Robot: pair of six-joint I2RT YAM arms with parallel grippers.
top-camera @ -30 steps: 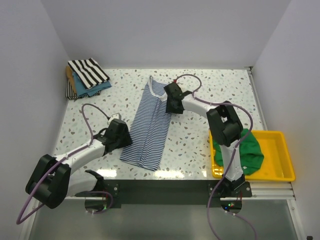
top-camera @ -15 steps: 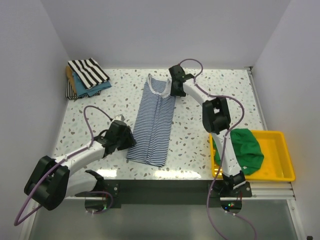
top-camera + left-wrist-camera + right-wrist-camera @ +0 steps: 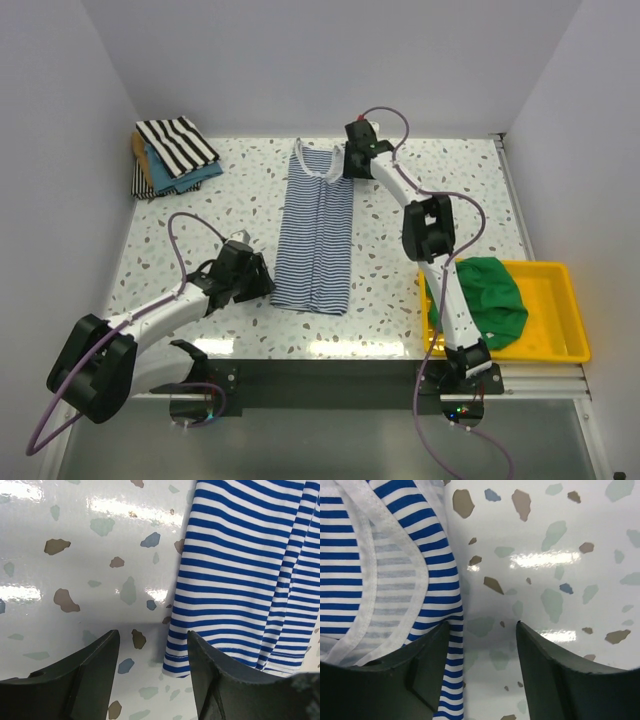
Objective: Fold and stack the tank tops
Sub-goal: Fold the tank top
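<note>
The blue-and-white striped tank top lies flat and straight down the middle of the table, folded lengthwise, neck end far. My left gripper sits at its near left hem corner, open; in the left wrist view the hem corner lies on the table between the spread fingers, ungripped. My right gripper is at the far right strap, open; its left finger overlaps the top's edge, with bare table between the jaws. A green tank top lies bunched in the tray.
A yellow tray stands at the near right edge of the table. A stack of folded tops, black-and-white striped one uppermost, sits at the far left corner. White walls close in the left, back and right.
The striped top went from lying slanted to lying straight. The right gripper moved away towards the back edge, the left gripper slid right; both jaws have widened and released the cloth.
</note>
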